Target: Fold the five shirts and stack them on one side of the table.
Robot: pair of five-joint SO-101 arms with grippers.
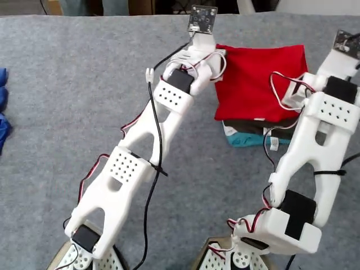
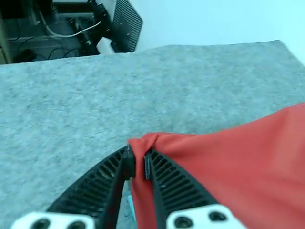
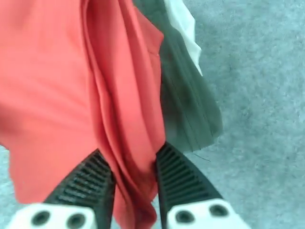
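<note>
**Red shirt (image 1: 256,84) gripped at both ends**

I see the red shirt lying on top of the dark shirt (image 1: 247,126) and teal shirt (image 1: 247,139), at the far right of the table (image 1: 67,84). My left fingers (image 2: 159,174) are nipped tight on its corner nearest the table's middle. My right fingers (image 3: 95,174) clamp a bunched fold at the opposite edge. The shirt's long axis runs between the two grips.
</note>
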